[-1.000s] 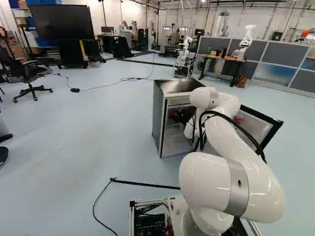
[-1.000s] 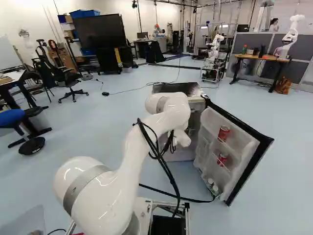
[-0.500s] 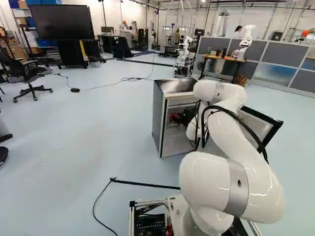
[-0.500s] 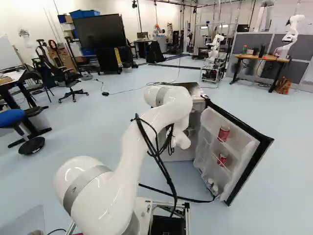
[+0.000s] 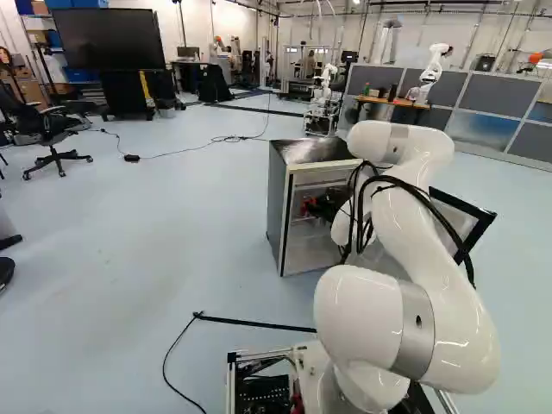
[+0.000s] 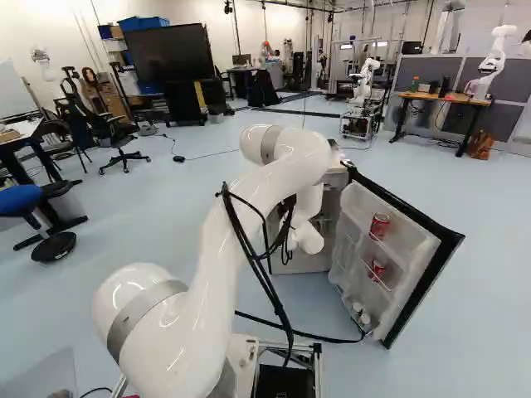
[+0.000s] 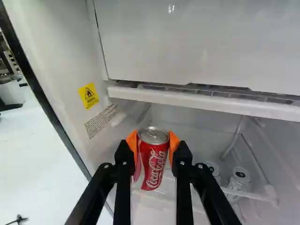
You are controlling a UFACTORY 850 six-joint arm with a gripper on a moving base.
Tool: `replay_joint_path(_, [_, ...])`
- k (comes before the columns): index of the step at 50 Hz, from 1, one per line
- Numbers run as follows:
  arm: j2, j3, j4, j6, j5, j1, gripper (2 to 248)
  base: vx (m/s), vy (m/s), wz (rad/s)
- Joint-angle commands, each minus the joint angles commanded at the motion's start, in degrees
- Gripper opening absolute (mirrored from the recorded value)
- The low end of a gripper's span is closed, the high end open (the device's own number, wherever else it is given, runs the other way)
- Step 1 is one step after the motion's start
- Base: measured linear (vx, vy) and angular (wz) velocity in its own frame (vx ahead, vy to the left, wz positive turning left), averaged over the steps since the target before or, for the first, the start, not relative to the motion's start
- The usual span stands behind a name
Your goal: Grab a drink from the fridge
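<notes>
In the left base view the black gripper [image 5: 326, 205] is at the open front of the fridge [image 5: 278, 207], a red patch at its tip. The wrist view shows the gripper [image 7: 153, 140] shut on a red drink can [image 7: 154, 164], one orange pad against each side. The can is upright, its silver top showing, inside the fridge compartment below a white ledge. Two pale cans [image 7: 240, 177] stand deeper in, beside the right finger. My arm hides the gripper in the right base view.
The fridge door [image 6: 398, 249] stands wide open beside the arm, with red cans [image 6: 379, 225] on its shelves. The fridge side wall [image 7: 70, 70] rises close beside the gripper. Farther off are a wooden desk [image 6: 444, 98], an office chair [image 6: 120, 137] and another robot [image 6: 363, 83].
The gripper has drawn back a little toward the fridge's front, the red at its tip moving with it. My arm's elbow has risen and shifted back. Base and door have not moved.
</notes>
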Motion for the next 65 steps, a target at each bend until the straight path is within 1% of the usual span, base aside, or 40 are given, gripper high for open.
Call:
replay_joint_path(24, [8.84,11.57,0.03,0.00,0.00,-1.62,89,0.000,0.000,0.000])
replay_joint_path(34, [12.38,16.07,0.70,0.00,0.00,-2.24,89,0.000,0.000,0.000])
replay_joint_path(52, [16.01,22.58,2.86,0.00,0.24,-3.23,89,0.000,0.000,0.000])
replay_joint_path(65, [18.49,27.21,4.38,0.00,0.96,-3.56,89,0.000,0.000,0.000])
